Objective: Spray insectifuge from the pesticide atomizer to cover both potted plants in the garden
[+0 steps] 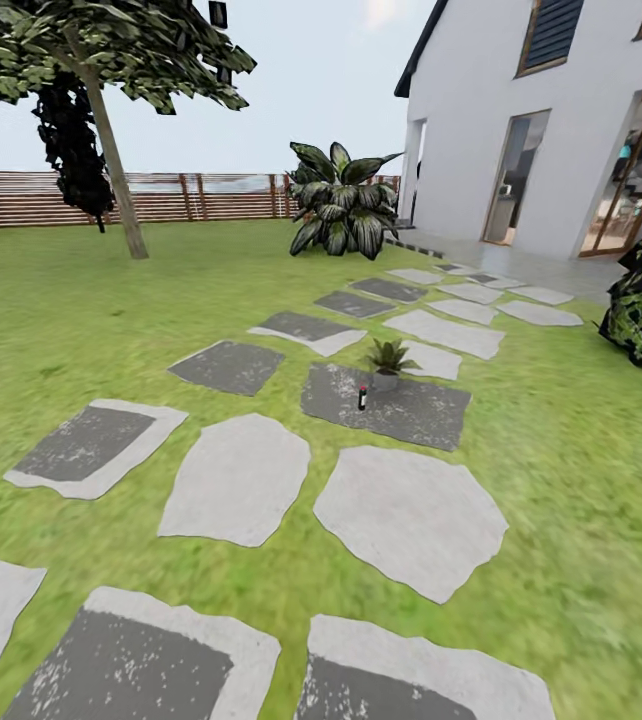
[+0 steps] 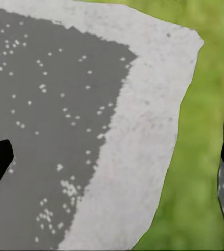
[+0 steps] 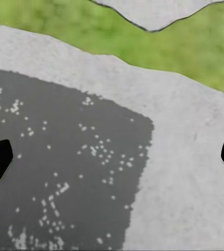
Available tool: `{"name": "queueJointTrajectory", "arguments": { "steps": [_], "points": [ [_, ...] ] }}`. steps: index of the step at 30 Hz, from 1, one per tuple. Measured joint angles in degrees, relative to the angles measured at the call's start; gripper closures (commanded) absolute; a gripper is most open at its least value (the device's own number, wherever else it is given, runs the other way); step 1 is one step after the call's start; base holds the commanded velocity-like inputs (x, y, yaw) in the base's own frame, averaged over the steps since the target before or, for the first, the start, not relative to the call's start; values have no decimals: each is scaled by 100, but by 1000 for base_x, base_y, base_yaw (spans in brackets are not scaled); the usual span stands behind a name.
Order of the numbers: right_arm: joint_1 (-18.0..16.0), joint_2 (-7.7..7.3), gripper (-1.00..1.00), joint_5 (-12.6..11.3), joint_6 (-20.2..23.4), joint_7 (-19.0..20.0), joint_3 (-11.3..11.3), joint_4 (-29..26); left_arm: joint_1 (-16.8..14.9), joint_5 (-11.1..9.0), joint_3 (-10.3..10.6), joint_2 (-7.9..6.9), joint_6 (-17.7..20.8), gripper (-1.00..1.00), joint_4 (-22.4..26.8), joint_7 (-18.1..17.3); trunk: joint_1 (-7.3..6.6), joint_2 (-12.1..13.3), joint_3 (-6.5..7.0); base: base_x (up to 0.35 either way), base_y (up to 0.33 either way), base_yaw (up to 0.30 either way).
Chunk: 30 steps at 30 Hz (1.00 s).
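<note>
pesticide atomizer point(image 1: 362, 398) beside potted plant point(image 1: 388, 361)

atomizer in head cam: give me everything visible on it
The pesticide atomizer is a small bottle standing upright on a dark grey stepping stone, part-way up the path. It shows a dark body, a red band near the top and a pale cap; it is too small to read a label or nozzle. A potted plant stands just behind it to its right, apart from it. Nothing touches it but the stone.
</note>
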State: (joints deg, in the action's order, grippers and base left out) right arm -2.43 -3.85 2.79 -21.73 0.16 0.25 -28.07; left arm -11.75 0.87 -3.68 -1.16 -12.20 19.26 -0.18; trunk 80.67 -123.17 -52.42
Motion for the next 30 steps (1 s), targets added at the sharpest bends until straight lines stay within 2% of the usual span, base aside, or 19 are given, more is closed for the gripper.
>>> {"name": "queueJointTrajectory", "arguments": {
  "steps": [21, 30],
  "points": [
    [0, 0, -100, 0, 0, 0, 0, 0, 0, 0, 0, 0, 0, -100, -1, -2, 0, 0, 0, 337, 0, -4],
    [2, -1, -100, 0, 1, 0, 0, -2, -2, 0, 1, 0, -1, -100, -3, 0, 0, 0, 0, 336, 7, -241]
  ]
}}
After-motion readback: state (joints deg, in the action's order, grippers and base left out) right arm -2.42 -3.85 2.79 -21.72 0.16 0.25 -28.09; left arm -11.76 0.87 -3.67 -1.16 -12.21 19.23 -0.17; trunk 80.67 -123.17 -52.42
